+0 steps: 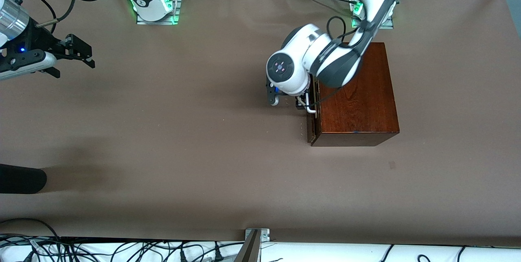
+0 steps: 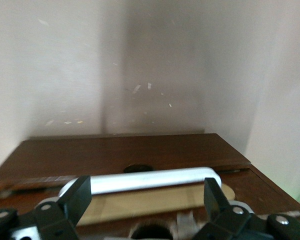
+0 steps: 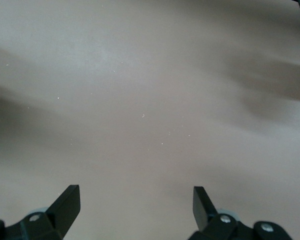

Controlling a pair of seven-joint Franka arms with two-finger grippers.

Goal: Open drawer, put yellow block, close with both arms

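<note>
Two arms: the left gripper point(image 2: 145, 200) sits at the drawer point(image 1: 311, 121), fingers point(image 2: 76, 196) spread above its handle point(image 2: 150, 180); the right gripper point(image 1: 79, 52) waits near the table point(image 1: 183, 140) edge, fingers spread.

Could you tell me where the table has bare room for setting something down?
The widest bare patch lies between the right gripper and the drawer, running down toward the front camera. It is crowded only at the wooden box, where the left gripper is open above the white handle.
</note>
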